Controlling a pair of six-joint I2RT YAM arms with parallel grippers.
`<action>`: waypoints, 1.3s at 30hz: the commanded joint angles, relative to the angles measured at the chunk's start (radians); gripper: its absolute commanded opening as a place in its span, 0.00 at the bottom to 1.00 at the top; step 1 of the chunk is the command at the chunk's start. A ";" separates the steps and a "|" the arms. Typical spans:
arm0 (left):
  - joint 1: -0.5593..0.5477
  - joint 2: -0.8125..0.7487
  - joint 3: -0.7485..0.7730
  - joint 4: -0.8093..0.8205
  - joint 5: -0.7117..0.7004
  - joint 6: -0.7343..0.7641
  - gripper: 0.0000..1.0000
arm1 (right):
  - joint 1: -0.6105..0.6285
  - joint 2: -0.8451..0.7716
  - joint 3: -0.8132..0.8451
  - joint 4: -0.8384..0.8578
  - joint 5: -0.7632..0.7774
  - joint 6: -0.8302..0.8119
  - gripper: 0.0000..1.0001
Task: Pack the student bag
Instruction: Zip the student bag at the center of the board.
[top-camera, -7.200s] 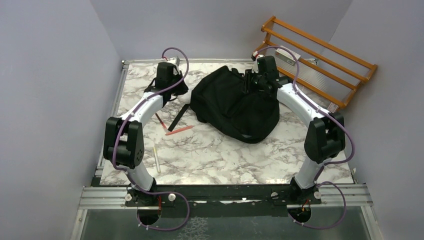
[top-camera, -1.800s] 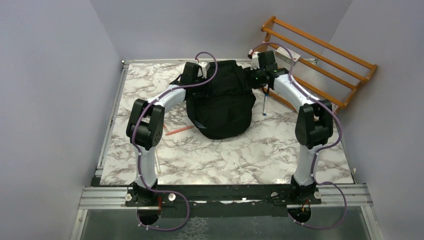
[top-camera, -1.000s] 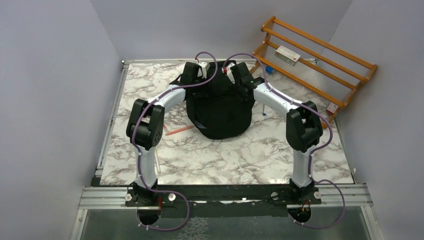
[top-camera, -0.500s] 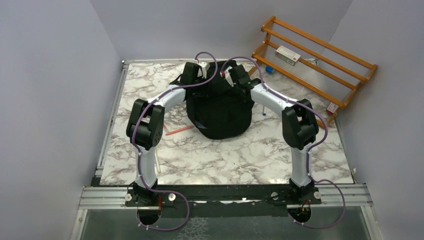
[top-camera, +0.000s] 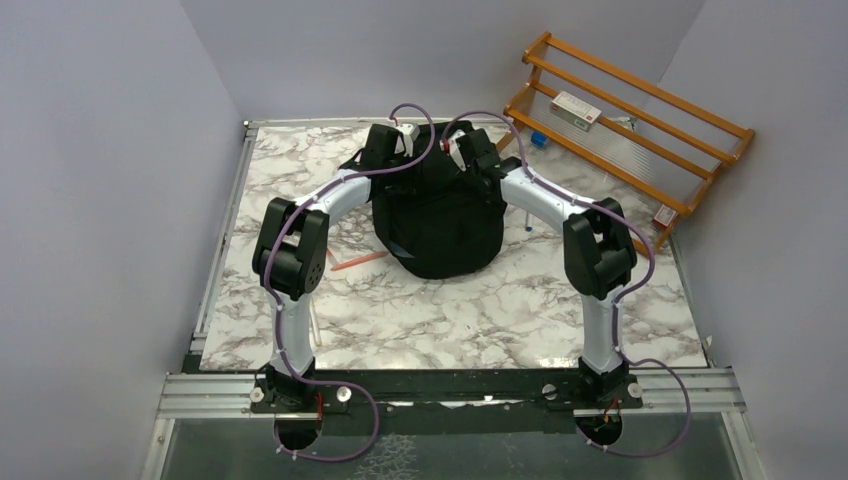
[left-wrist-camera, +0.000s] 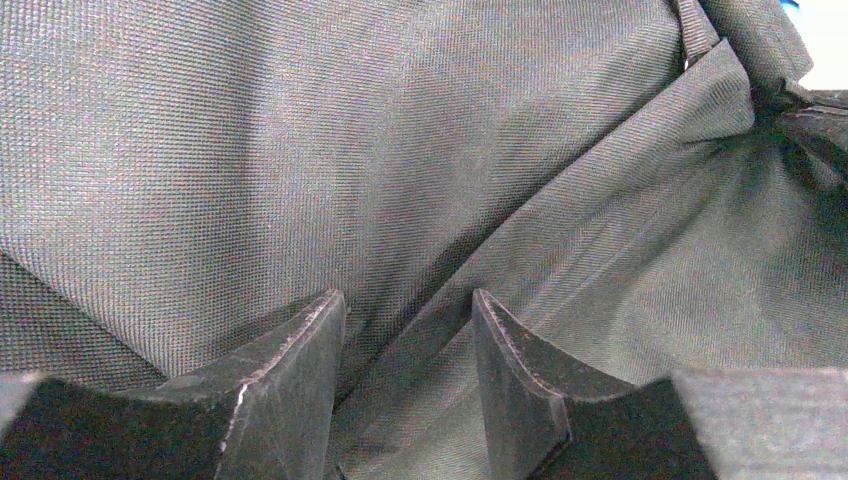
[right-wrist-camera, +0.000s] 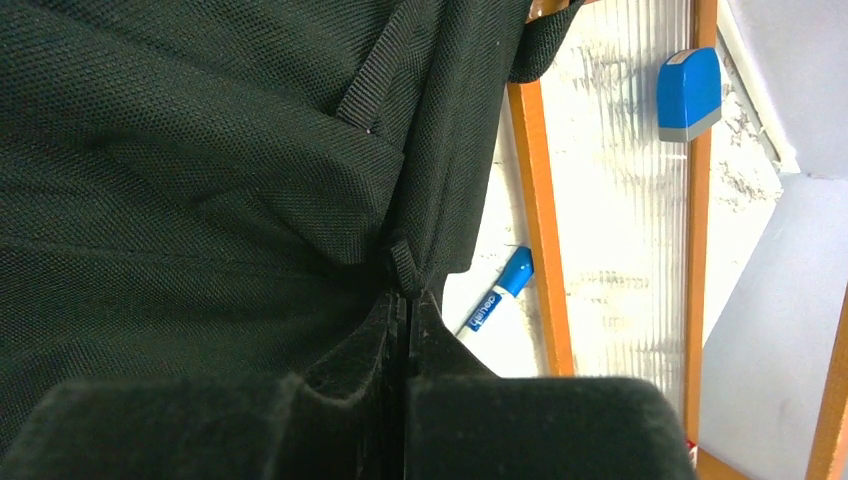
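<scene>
The student bag (top-camera: 436, 215) is a big black fabric backpack standing at the back middle of the marble table. My left gripper (top-camera: 385, 152) is at its upper left edge. In the left wrist view a thick fold of the bag's fabric (left-wrist-camera: 400, 345) fills the gap of that gripper (left-wrist-camera: 408, 300), which is part open. My right gripper (top-camera: 476, 156) is at the bag's upper right edge. Its jaws (right-wrist-camera: 408, 297) are pressed together on a small fabric tab (right-wrist-camera: 401, 266) at the bag's seam.
A blue-capped marker (right-wrist-camera: 497, 295) lies on the table right of the bag (top-camera: 527, 222). A red pencil (top-camera: 356, 262) and a white stick (top-camera: 313, 322) lie to the left. The orange rack (top-camera: 640, 110) at the back right carries a small box (top-camera: 575, 108) and a blue eraser (right-wrist-camera: 688, 93).
My right gripper has closed at the bag's upper right edge, and its arm has shifted slightly left. The left arm and the bag have moved.
</scene>
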 joint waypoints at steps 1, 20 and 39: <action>0.007 -0.001 0.016 -0.026 0.012 0.008 0.51 | 0.002 -0.056 -0.019 0.095 0.003 0.047 0.01; 0.009 -0.004 0.019 -0.028 0.020 0.004 0.50 | -0.121 -0.065 0.031 0.041 -0.297 0.412 0.03; 0.009 -0.006 0.020 -0.030 0.020 0.006 0.50 | -0.127 -0.043 0.043 0.038 -0.281 0.412 0.01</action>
